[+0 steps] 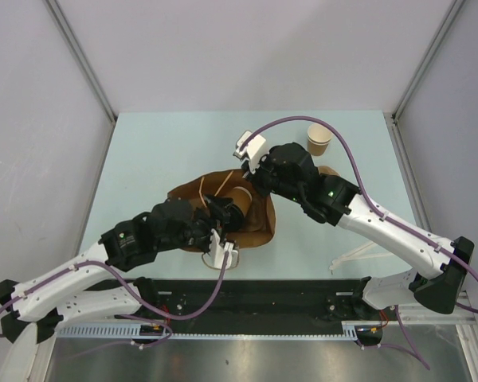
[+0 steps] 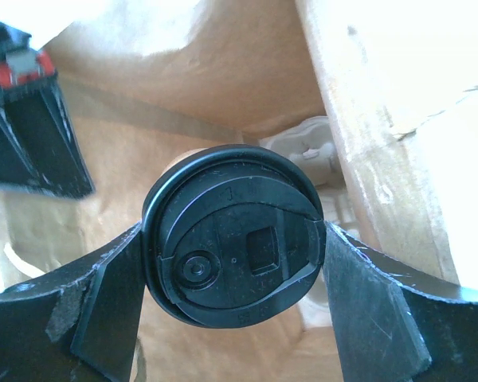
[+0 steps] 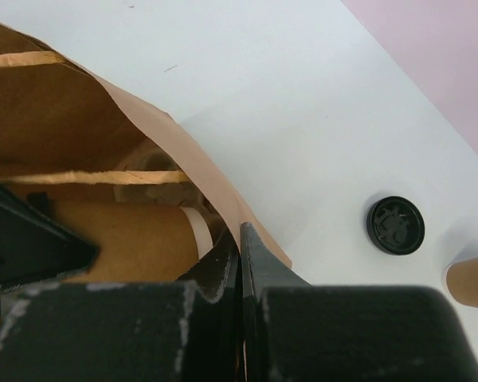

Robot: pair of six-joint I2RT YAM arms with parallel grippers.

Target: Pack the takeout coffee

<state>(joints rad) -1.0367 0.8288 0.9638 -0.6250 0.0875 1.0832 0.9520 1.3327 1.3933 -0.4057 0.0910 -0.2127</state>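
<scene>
Firmly, the left gripper [image 2: 233,256] clasped a lidded coffee cup [image 2: 223,227] inside the mid-frame paper bag [image 1: 259,227]; the right gripper [image 3: 240,235] pinched its rim.

The paper bag [image 1: 259,231] was plain kraft brown, its handle strip [image 3: 103,177] a paler tan. The bagged cup [image 3: 119,235] showed the same brown, its lid [image 2: 233,235] glossy black. The open cup [image 1: 319,139] was tan outside, cream inside. A loose lid [image 3: 395,225] was black against the pale mint table [image 1: 159,151]. The cables [image 1: 352,163] were purple.
</scene>
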